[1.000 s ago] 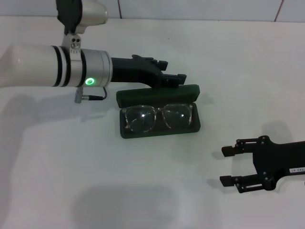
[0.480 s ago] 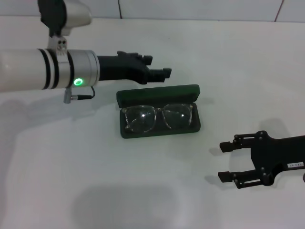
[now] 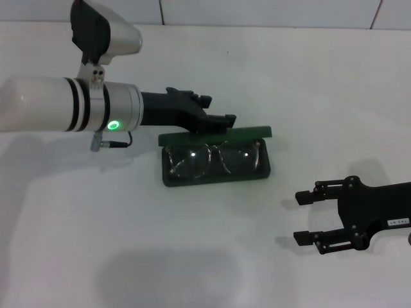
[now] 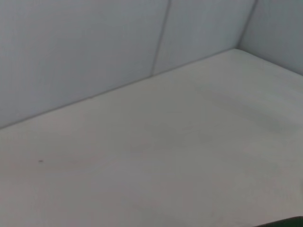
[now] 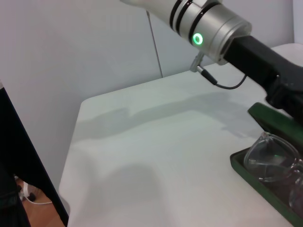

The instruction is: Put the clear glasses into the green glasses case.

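Note:
The green glasses case (image 3: 215, 177) lies mid-table with the clear glasses (image 3: 212, 159) resting inside it, lenses up. Its lid (image 3: 218, 135) stands about upright behind the glasses. My left gripper (image 3: 218, 110) is at the lid's back edge, fingers apart and holding nothing, the lower finger against the lid. My right gripper (image 3: 307, 221) hovers open and empty to the front right of the case. In the right wrist view the glasses (image 5: 272, 156) show in the case (image 5: 255, 177) in front of the lid (image 5: 274, 120), with the left gripper (image 5: 286, 97) above it.
The white table (image 3: 128, 244) stretches around the case, with a white wall behind it. The right wrist view shows the table's left edge (image 5: 71, 156) dropping to the floor. The left wrist view holds table surface (image 4: 165, 165), wall and a sliver of the green lid.
My left gripper drew back, then came down and forward onto the lid. The lid tipped from leaning back to about upright. The right arm barely moved.

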